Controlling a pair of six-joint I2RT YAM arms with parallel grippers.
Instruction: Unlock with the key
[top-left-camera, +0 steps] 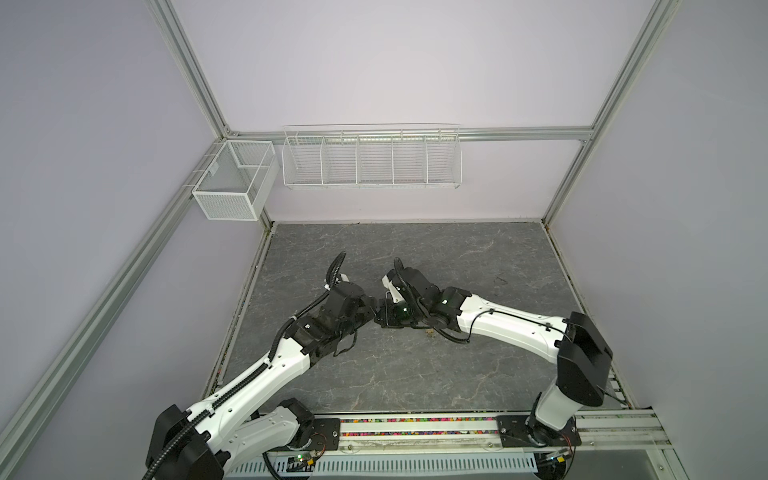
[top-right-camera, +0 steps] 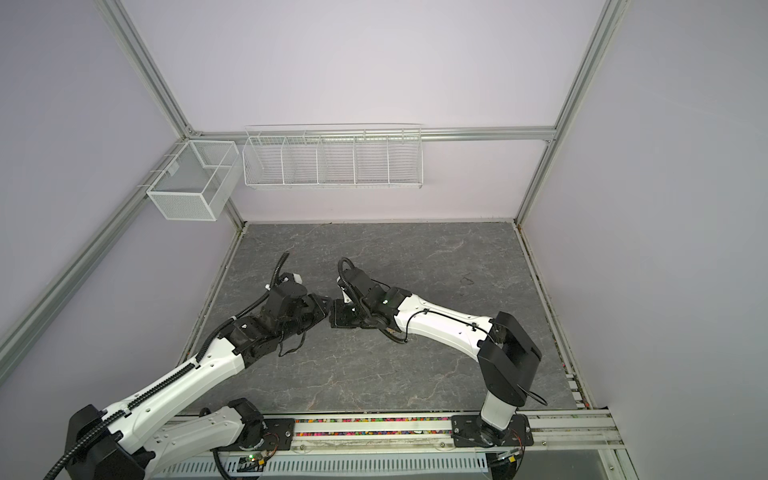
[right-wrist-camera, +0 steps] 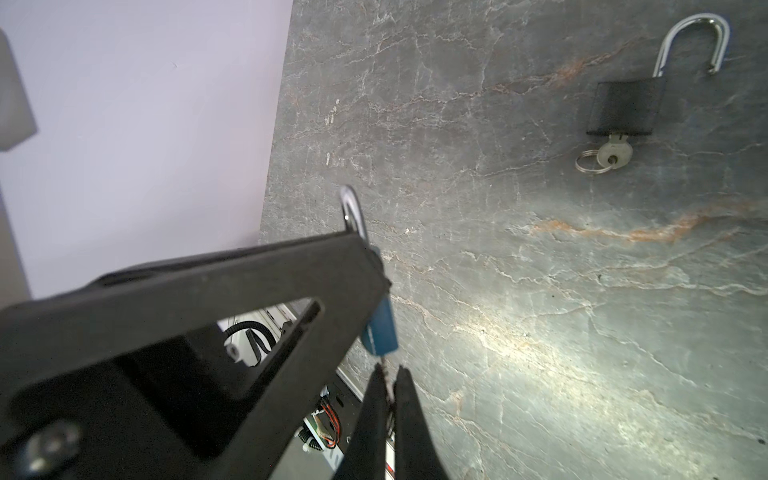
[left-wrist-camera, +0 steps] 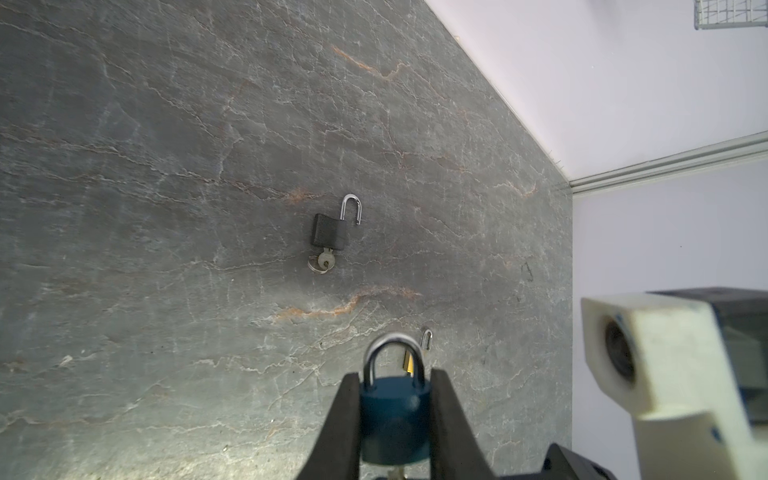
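A blue padlock [left-wrist-camera: 395, 419] with its silver shackle closed sits between the fingers of my left gripper [left-wrist-camera: 395, 374], which is shut on its body. A key [right-wrist-camera: 387, 365] sticks out of the padlock's underside [right-wrist-camera: 380, 328], and my right gripper [right-wrist-camera: 390, 372] is shut on that key. In both top views the two grippers meet tip to tip above the middle of the table, left [top-left-camera: 371, 311] and right [top-left-camera: 381, 321]; the padlock and key are hidden between them there.
A black padlock [left-wrist-camera: 329, 232] lies on the grey stone table [left-wrist-camera: 166, 208] with its shackle swung open and its own key [left-wrist-camera: 324, 262] in it. A brass padlock [left-wrist-camera: 411, 361] lies partly hidden behind the blue one. White wire baskets [top-left-camera: 372, 158] hang on the back wall.
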